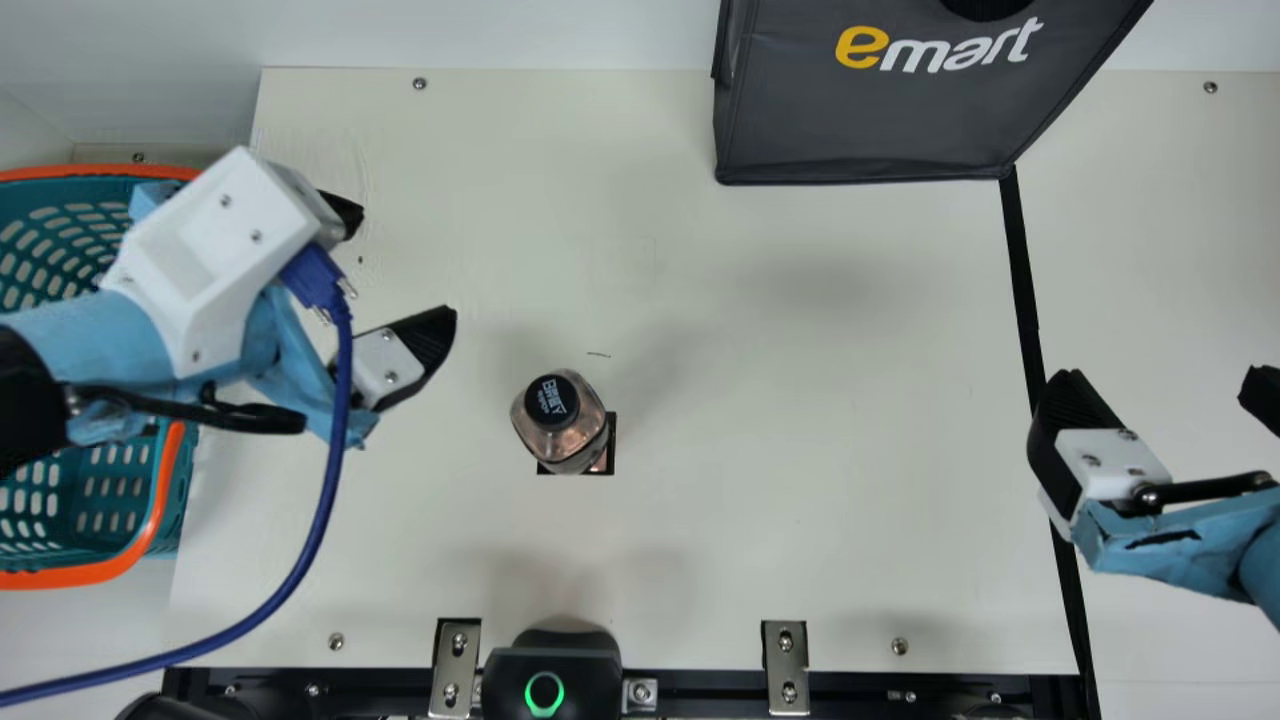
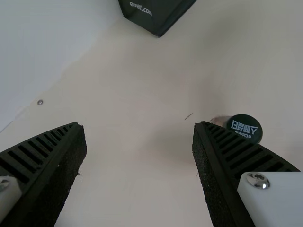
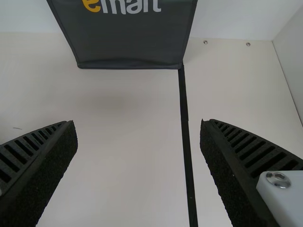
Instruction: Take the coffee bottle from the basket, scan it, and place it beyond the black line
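Cream surface [image 1: 800, 520] with straight black line [image 1: 1022, 280]. Transparent, black-capped coffee bottle [image 1: 583, 436], upright over black-edged square mark [image 1: 612, 430]. Black-ribbed left end effector [image 1: 402, 264], set wide; matching right end effector [image 1: 1162, 382], likewise wide.

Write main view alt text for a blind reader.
A brownish bottle with a round black cap stands on a cream table between an open black-fingered left gripper near a teal plastic basket and an open right gripper over a black line.
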